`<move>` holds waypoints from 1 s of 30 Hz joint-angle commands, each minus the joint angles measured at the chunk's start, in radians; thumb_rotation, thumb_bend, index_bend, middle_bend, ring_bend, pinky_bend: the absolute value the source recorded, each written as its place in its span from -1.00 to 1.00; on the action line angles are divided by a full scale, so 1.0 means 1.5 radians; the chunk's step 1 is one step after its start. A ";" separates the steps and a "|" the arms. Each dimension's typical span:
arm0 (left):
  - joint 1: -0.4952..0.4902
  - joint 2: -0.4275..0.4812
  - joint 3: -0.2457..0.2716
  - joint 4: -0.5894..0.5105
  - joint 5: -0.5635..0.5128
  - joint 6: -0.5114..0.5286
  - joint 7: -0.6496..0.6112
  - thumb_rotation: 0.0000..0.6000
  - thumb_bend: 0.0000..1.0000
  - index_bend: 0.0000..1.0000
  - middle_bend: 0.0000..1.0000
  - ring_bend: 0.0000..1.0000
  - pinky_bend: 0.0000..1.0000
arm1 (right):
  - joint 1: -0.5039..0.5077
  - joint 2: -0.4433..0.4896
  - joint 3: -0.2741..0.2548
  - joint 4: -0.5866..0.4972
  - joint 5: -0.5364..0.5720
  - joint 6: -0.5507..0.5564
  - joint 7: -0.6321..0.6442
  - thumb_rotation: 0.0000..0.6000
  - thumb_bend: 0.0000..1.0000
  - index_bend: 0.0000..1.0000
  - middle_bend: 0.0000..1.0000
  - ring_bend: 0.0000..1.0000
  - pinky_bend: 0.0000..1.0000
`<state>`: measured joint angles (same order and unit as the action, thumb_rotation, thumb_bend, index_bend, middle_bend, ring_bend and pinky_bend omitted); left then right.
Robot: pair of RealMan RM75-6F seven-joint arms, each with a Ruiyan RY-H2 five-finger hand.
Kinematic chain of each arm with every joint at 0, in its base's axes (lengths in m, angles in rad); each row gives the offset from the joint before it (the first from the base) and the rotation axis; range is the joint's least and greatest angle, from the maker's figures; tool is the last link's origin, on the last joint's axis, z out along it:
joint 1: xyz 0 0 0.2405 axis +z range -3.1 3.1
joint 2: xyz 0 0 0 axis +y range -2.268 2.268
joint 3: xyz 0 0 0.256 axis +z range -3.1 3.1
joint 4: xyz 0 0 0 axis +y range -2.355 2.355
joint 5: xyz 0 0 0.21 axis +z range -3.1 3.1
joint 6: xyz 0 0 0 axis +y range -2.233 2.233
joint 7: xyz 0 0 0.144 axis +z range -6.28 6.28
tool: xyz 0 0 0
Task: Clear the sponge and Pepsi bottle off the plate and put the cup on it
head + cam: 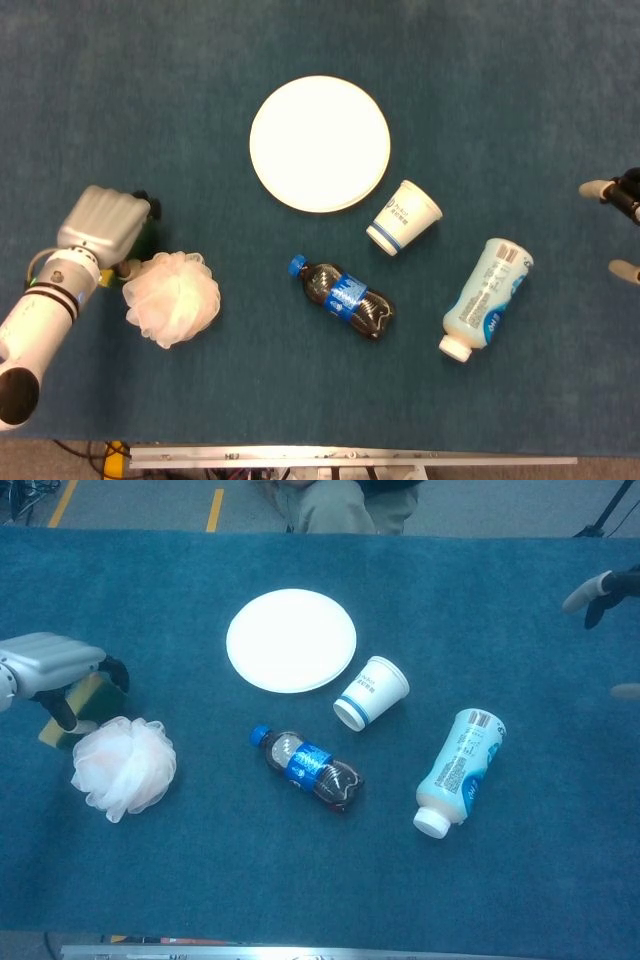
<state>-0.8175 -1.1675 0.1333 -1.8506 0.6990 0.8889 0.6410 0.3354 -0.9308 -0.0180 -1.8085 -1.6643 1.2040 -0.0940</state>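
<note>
Left hand [60, 675] is at the table's left edge, fingers wrapped on the yellow-green sponge [85, 702], which sits low against the blue cloth, well clear of the plate [320, 144]. Right hand [605, 588] shows only as fingertips at the right edge; it is open and empty. Plate is bare. Pepsi bottle [344, 297] lies on its side below the plate, off it. Paper cup [402, 217] lies tipped, mouth toward the upper right, just beside the plate's lower-right rim.

Handling, judged: cup is light, thin-walled and easily crushed; take it gently around the mid-body, then stand it upright on the plate.

Around: pink mesh bath pouf [172, 296] touching the left hand; white lotion bottle [486, 298] lying right of the cup. Neither blocks the cup-to-plate path.
</note>
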 commanded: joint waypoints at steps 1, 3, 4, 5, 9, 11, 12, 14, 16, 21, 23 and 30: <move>-0.014 0.007 0.008 -0.014 -0.028 -0.012 0.015 1.00 -0.45 -0.79 -0.67 -0.40 0.14 | -0.001 0.000 0.000 0.000 0.000 0.001 0.000 1.00 -1.00 -0.44 -0.18 -0.38 -0.05; -0.030 0.012 0.013 -0.026 -0.060 -0.016 0.033 1.00 -0.46 -0.94 -0.80 -0.57 0.01 | -0.001 0.001 0.000 0.001 0.001 0.001 0.001 1.00 -1.00 -0.44 -0.18 -0.38 -0.05; -0.036 0.014 0.013 -0.030 -0.071 -0.015 0.039 1.00 -0.46 -0.98 -0.84 -0.62 -0.04 | -0.002 0.001 0.000 0.001 0.002 0.002 0.001 1.00 -1.00 -0.44 -0.18 -0.38 -0.05; -0.042 0.016 0.014 -0.035 -0.081 -0.014 0.044 1.00 -0.46 -1.00 -0.88 -0.67 -0.08 | -0.002 0.001 0.000 0.002 0.002 0.002 0.002 1.00 -1.00 -0.44 -0.18 -0.38 -0.05; -0.069 0.038 0.009 -0.072 -0.121 0.000 0.058 1.00 -0.46 -1.00 -0.99 -0.81 -0.24 | -0.003 0.001 0.000 0.005 0.004 0.003 0.005 1.00 -1.00 -0.44 -0.18 -0.38 -0.05; -0.072 0.047 0.004 -0.085 -0.117 0.011 0.054 1.00 -0.46 -1.00 -1.00 -0.82 -0.26 | -0.003 0.001 0.001 0.006 0.005 0.003 0.006 1.00 -1.00 -0.44 -0.18 -0.38 -0.05; -0.072 0.051 0.001 -0.089 -0.112 0.017 0.052 1.00 -0.46 -1.00 -1.00 -0.82 -0.26 | -0.003 0.001 0.001 0.006 0.005 0.003 0.006 1.00 -1.00 -0.44 -0.18 -0.38 -0.05; -0.067 0.059 -0.009 -0.097 -0.090 0.034 0.037 1.00 -0.46 -1.00 -1.00 -0.82 -0.28 | -0.002 0.000 0.002 0.007 0.005 0.003 0.006 1.00 -1.00 -0.44 -0.18 -0.38 -0.05; -0.057 0.061 -0.016 -0.097 -0.067 0.050 0.021 1.00 -0.46 -1.00 -1.00 -0.82 -0.30 | -0.001 0.001 0.003 0.006 0.005 0.003 0.003 1.00 -1.00 -0.44 -0.18 -0.38 -0.05; -0.006 0.052 -0.033 -0.079 0.040 0.117 -0.038 1.00 -0.46 -1.00 -0.94 -0.81 -0.32 | 0.002 0.000 0.008 0.007 0.004 0.004 -0.014 1.00 -1.00 -0.44 -0.18 -0.38 -0.05; 0.013 0.053 -0.035 -0.074 0.076 0.139 -0.057 1.00 -0.46 -1.00 -0.93 -0.81 -0.33 | 0.004 -0.001 0.012 0.007 0.004 0.004 -0.024 1.00 -1.00 -0.44 -0.18 -0.38 -0.08; 0.088 0.066 -0.033 -0.064 0.227 0.220 -0.128 1.00 -0.46 -1.00 -0.92 -0.82 -0.37 | 0.032 -0.017 0.035 0.009 0.009 -0.017 -0.071 1.00 -1.00 -0.44 -0.19 -0.44 -0.19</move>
<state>-0.7356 -1.0763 0.0842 -1.9581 0.9633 1.1625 0.4925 0.3736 -0.9499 0.0267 -1.7951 -1.6536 1.1890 -0.1907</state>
